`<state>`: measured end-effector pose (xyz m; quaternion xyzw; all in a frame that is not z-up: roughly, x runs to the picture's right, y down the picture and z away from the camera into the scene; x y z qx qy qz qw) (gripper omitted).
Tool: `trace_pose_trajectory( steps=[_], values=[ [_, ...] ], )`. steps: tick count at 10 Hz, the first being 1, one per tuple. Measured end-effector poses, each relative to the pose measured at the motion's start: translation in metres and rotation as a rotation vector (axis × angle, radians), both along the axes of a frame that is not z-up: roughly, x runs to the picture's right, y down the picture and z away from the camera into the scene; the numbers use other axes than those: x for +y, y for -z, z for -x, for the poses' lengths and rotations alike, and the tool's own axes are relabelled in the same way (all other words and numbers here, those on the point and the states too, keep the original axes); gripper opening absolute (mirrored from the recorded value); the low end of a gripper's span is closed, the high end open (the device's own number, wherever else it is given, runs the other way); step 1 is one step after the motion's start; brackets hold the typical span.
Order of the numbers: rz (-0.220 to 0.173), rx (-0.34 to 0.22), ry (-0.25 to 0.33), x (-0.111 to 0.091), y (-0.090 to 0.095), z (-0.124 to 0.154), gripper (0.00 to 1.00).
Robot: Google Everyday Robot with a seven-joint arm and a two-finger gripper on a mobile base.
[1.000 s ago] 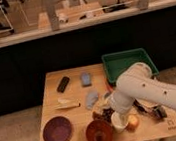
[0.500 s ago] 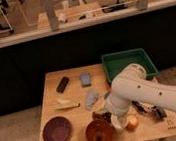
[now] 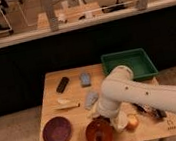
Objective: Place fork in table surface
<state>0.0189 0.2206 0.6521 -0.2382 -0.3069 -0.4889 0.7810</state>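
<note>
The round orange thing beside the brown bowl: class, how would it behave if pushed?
The orange thing looks round, so it would likely roll, not slide. It lies near the front edge of the table, so it might roll off. The hand hangs beside it, by the brown bowl.

The white arm (image 3: 135,90) covers most of the hand (image 3: 115,120) beside the brown bowl (image 3: 98,133).

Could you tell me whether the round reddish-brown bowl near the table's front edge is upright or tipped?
Upright: the round reddish-brown bowl sits on its base, opening upward. The gripper is above and to the right of it.
</note>
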Motion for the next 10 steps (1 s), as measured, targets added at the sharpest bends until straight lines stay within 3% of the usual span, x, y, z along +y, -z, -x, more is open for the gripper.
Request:
trace_pose_trajectory(
  steps=[1,3,6,10],
  values=[
    [-0.006,-0.039,0.047,0.004,-0.007,0.013,0.8],
    [-0.009,-0.055,0.119,0.011,-0.015,0.023,0.8],
    [0.003,-0.06,0.167,0.02,-0.028,0.022,0.8],
    [0.029,-0.044,0.201,0.033,-0.044,0.011,0.58]
  ],
)
